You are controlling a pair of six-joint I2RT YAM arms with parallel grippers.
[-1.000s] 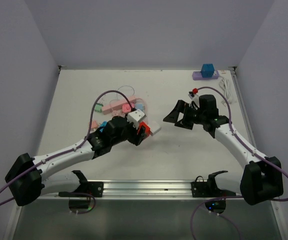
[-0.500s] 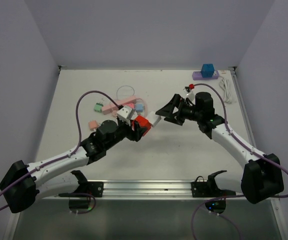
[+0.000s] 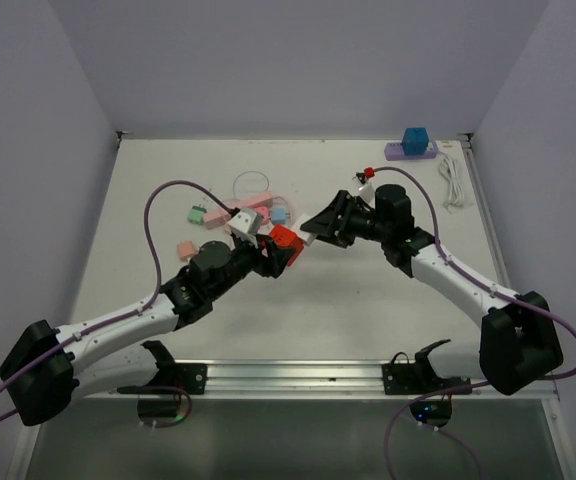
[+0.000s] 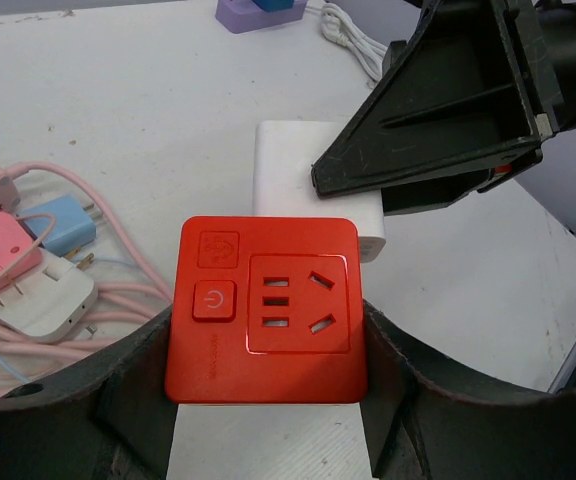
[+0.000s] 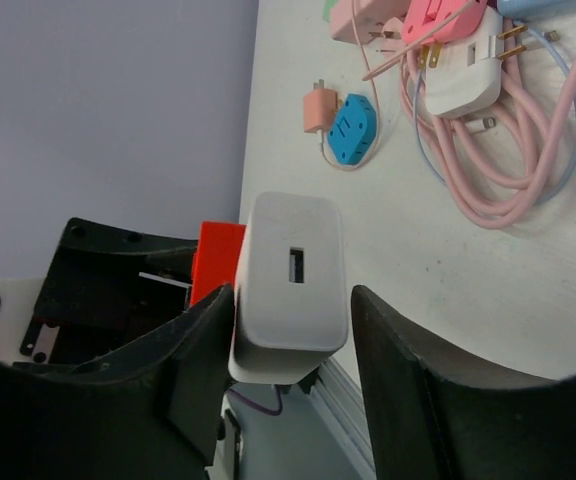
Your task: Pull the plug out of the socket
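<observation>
1. The red square plastic socket cube [image 4: 265, 310] is held up off the white table [image 3: 368, 300], near its middle, with its button and pin holes facing my left wrist camera.
2. The white rectangular plug block [image 5: 290, 250] sits flush against the far edge of the red cube. I cannot see its prongs, so I cannot tell how deep it sits.
3. My left gripper [image 4: 266, 340] is closed onto the red cube, with one dark finger pressed against each side.
4. My right gripper [image 5: 293, 330] reaches in from the opposite side. Its fingers are drawing in to the width of the white block along its two flanks, so I read it as still closing, not yet clamped on the plug.
5. The two grippers meet nose to nose above the table.
6. Behind the left gripper lies a tangle of pink cable [image 3: 253, 183] with pink, white and pale blue plugs [image 4: 58, 225].
7. A purple power strip [image 3: 411, 150] carrying a blue cube lies in the far right corner, well apart, with a coiled white cord [image 3: 452, 180] just beside it.
</observation>
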